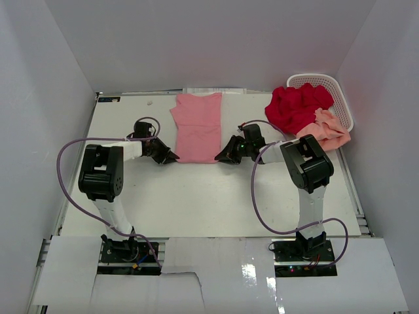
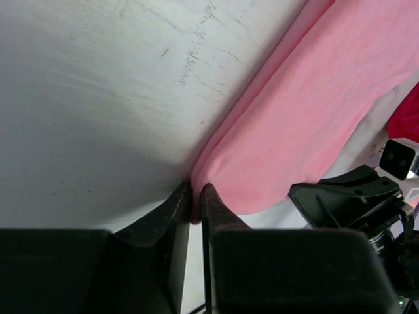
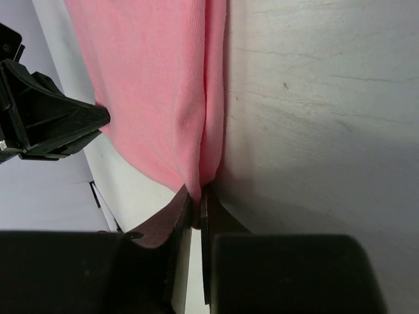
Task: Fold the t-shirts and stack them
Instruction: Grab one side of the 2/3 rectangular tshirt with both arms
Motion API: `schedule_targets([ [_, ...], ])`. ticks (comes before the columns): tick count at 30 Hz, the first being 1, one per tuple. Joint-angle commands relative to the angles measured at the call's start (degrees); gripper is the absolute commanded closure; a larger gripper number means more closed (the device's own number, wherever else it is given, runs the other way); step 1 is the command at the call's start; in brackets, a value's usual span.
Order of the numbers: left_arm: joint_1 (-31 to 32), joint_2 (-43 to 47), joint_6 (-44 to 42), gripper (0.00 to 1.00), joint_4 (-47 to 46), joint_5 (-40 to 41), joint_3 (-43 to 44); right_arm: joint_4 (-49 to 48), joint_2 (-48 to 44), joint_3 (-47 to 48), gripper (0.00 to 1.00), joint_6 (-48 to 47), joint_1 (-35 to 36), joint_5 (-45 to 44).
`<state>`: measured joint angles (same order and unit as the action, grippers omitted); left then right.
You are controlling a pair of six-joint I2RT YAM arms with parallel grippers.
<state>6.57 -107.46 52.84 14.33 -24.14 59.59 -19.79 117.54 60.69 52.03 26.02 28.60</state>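
Top external: pink t-shirt (image 1: pixel 198 127) lying as narrow strip, upper centre. left gripper (image 2: pixel 196 199), right gripper (image 3: pixel 195 199) each pinched tight on bottom corner, guessing so hem lifts evenly for next fold. red t-shirt (image 1: pixel 298 108), peach t-shirt (image 1: pixel 327 131) heaped upper right, waiting.

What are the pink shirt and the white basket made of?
The pink shirt looks like soft matte knit fabric, probably cotton: fine ribs show up close and its edge folds limply. The basket looks like stiff white plastic, given its regular grid of holes.
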Motion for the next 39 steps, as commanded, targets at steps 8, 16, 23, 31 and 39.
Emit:
schedule_targets([
  [8, 0.6, -1.3, -4.3, 1.00, 0.9, 1.1, -3.5, 8.8, -0.8, 1.0, 0.92, -7.1, 0.2, -4.3],
  [16, 2.6, 8.1, -6.3, 1.00, 4.0, -0.9, -10.6, 13.0, -8.3, -6.3, 0.92, -13.3, 0.5, -3.9],
  [23, 8.4, 15.8, -5.6, 1.00, 5.9, -0.6, -18.8, 14.6, -18.0, -18.6, 0.92, -15.4, 0.7, -2.9],
  [31, 12.1, 20.7, -3.8, 1.00, 6.3, -0.3, -25.5, 14.3, -32.0, -37.7, 0.92, -14.1, 1.0, -2.6],
  [39, 16.4, 27.8, -1.6, 1.00, 9.0, -2.4, -32.0, 18.7, -44.3, -47.8, 0.92, -11.1, 2.5, -0.5],
])
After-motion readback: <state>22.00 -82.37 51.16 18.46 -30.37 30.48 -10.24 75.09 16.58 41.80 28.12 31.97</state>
